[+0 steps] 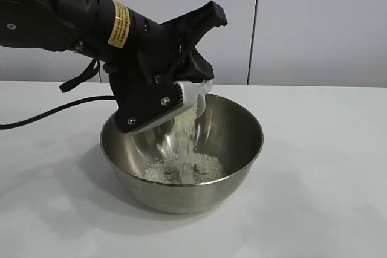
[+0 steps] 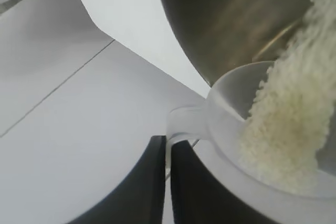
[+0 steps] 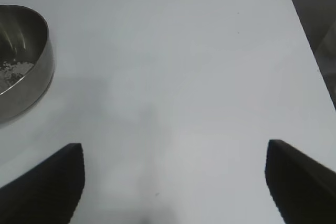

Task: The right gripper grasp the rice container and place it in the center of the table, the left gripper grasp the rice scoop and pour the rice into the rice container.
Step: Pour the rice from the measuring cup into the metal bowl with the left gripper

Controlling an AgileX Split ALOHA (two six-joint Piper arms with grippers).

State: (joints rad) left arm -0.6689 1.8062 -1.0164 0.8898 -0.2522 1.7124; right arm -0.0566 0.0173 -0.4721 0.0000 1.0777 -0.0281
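Now one rice container sits on the table, and one rice scoop, clenched by its handle in the left gripper, tilts over its rim. Rice streams down onto a single heap inside. Well apart, the right gripper hangs spread wide above bare tabletop.

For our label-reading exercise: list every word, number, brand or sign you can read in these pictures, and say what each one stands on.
Yellow label on the black arm of the left gripper: it bears lines of dark print, too small to read.
Rice scoop, rice container, table and right gripper: no text or markings visible.
Nothing legible in any view.
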